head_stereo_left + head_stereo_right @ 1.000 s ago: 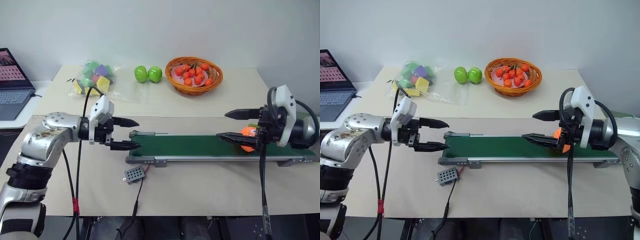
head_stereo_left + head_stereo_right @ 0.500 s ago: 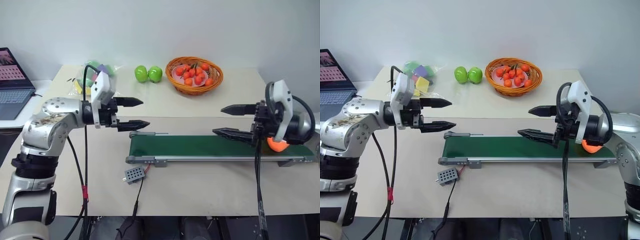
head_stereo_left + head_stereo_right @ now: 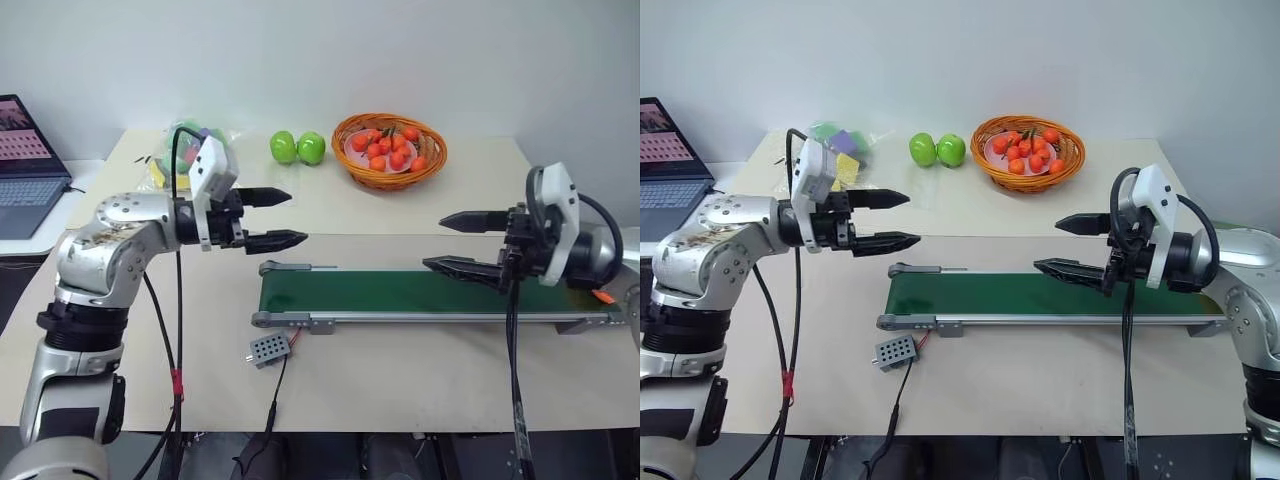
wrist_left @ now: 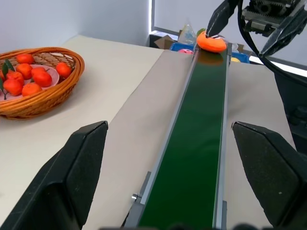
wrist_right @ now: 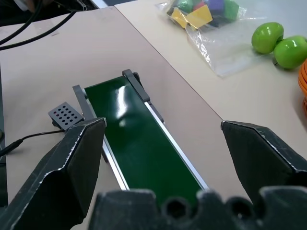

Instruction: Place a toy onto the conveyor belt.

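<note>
On the right-hand end of the long dark green conveyor belt [image 3: 400, 292] with grey side rails lies the orange carrot-shaped soft toy [image 4: 211, 41], beyond the right gripper [image 3: 465, 242], whose black fingers stand wide apart and empty. Over the belt's other end, the left gripper [image 3: 285, 218] hangs likewise spread, holding nothing.

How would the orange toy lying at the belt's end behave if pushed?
The toy looks plush and matte, so it is probably light, squashy and not slippery. Its rounded body lies on the conveyor belt, so a sideways push might roll it.
</note>
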